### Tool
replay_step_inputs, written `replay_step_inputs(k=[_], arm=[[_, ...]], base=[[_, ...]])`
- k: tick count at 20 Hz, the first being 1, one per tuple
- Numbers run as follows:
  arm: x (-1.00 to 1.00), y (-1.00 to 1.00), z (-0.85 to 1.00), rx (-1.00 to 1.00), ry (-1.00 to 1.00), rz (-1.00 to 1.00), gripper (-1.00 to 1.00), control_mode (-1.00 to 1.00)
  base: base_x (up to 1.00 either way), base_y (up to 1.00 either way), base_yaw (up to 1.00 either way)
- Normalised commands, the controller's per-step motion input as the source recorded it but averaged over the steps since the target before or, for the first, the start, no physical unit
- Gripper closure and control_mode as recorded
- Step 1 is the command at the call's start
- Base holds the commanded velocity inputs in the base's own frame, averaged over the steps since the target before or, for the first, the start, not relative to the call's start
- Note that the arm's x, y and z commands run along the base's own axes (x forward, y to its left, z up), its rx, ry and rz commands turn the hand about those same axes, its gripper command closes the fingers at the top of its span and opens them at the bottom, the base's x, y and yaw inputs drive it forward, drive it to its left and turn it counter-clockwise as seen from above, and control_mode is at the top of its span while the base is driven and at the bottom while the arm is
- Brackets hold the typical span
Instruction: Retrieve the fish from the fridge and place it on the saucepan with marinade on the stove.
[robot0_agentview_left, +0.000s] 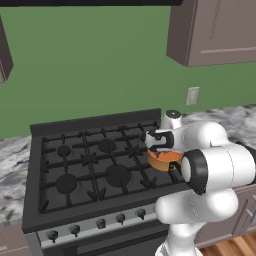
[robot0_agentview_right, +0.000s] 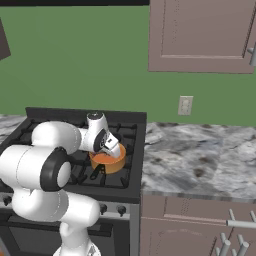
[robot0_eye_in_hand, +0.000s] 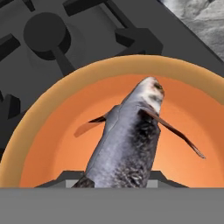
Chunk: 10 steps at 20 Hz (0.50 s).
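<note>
Hand view looks straight down the fish (robot0_eye_in_hand: 129, 140) — its long axis runs away from the claw, head lowest, centred over the orange saucepan (robot0_eye_in_hand: 48, 131) on the stove (robot0_agentview_left: 85, 165). The claw (robot0_agentview_left: 159, 140) is half closed on its tail end — release should drop it in.

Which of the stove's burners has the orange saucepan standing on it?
The front burner on the stove's right side, nearest the marble counter, carries the saucepan. The other burners show bare black grates with nothing on them.
</note>
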Motion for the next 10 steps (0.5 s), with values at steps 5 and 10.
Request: replay_step_inputs(k=[5, 10], arm=[[0.00, 0.00, 0.00, 0.00, 0.00, 0.00, 1.00, -1.00], [0.00, 0.00, 0.00, 0.00, 0.00, 0.00, -1.00, -1.00]], base=[[0.00, 0.00, 0.00], [0.00, 0.00, 0.00]])
